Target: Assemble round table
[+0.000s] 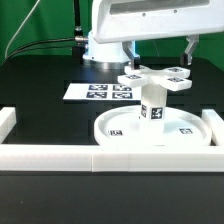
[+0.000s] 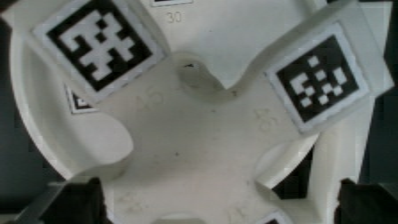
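Note:
The large rimmed round disc (image 1: 120, 128) lies flat on the table. The short post (image 1: 152, 106) stands upright on its middle. The cross-shaped foot piece (image 1: 157, 78) sits on top of the post, its tags facing up. My gripper (image 1: 160, 58) hangs right over the foot piece, with a finger on each side of it. In the wrist view the foot piece (image 2: 196, 130) fills the picture. The dark fingertips (image 2: 71, 204) stand wide apart at its sides, and a dark gap shows on one side. My gripper (image 2: 210, 208) is open and holds nothing.
The marker board (image 1: 98, 91) lies flat behind the disc on the exterior view's left. Long white border rails (image 1: 60, 152) run along the front and both sides, and the disc sits close behind the front rail. The robot base (image 1: 105, 48) stands at the back.

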Controlling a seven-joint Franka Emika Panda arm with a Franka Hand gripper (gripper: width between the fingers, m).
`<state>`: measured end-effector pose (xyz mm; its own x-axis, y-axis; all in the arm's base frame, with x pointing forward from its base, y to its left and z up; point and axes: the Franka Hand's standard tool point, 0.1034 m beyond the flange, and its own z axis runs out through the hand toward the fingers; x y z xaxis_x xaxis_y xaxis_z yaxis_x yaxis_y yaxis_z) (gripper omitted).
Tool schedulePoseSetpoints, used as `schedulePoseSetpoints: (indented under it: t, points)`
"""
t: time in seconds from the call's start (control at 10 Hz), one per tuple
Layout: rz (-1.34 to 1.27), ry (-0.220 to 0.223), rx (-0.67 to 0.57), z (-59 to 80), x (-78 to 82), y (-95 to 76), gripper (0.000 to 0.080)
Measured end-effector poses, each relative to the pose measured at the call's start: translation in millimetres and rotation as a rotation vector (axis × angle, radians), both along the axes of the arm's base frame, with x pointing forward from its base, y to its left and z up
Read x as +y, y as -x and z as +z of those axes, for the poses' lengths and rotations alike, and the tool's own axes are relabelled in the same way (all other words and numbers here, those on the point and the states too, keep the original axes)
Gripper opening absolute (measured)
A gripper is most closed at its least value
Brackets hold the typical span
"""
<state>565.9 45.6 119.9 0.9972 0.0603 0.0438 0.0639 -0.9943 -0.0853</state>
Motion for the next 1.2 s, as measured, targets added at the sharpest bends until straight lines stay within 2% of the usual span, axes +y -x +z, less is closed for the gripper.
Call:
schedulePoseSetpoints:
  t: [0.6, 0.9, 1.2]
  points:
    - [0.42, 0.032, -0.03, -0.8, -3.7, 0.1, 0.0649]
    - [0.751, 0.095, -0.039, -2.8, -4.6, -7.8, 0.0649]
    - [0.954, 0.111, -0.046, -3.2, -9.3, -7.8, 0.0649]
